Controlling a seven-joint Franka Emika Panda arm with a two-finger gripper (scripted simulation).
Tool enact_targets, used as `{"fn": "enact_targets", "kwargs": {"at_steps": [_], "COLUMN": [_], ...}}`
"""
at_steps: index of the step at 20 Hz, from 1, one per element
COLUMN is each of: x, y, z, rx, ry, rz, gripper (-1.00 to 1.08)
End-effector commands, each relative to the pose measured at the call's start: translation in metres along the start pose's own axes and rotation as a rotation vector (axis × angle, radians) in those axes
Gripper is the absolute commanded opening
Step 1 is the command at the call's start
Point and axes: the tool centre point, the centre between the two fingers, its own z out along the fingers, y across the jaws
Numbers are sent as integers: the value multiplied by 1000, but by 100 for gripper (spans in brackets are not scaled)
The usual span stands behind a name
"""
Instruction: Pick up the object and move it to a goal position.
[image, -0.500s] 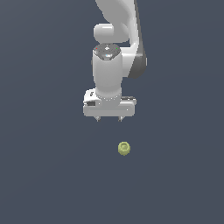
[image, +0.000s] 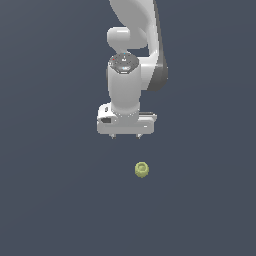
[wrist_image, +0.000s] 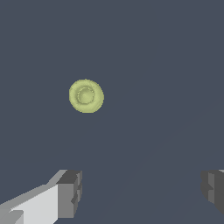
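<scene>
The object (image: 141, 169), a small yellow-green rounded lump with a ring-like dimple on its top, sits alone on the flat dark grey surface (image: 50, 200). In the exterior view it lies below the gripper and a little toward that view's right, apart from it and touched by nothing. In the wrist view the same lump (wrist_image: 86, 96) shows from above, its dimple plainly visible, clear of both fingertips and off to one side of the gap between them rather than centred in it.

The gripper (image: 126, 136) hangs from the white Panda arm, pointing straight down, with only the short tips of its fingers (image: 113, 135) showing under the white hand. The fingers stand wide apart, the gap far broader than the lump, and they hold nothing and touch nothing.

The step in hand looks like the approach before the grasp: nothing is picked up yet. The next move probably calls for shifting the hand sideways until the lump sits midway between the fingers, then lowering around it before closing. No goal marker can be made out in either view.
</scene>
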Motion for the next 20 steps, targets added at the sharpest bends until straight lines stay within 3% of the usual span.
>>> {"fn": "enact_targets", "kwargs": {"at_steps": [1,10,20], "x": [-2,8,42], "y": [-1,-6,-31], "z": [2,8,41], "rx": [0,-2,-5], "ry": [-6,-7,-19], "rz": [-3,-13,-55], "gripper": [100,100,100]}}
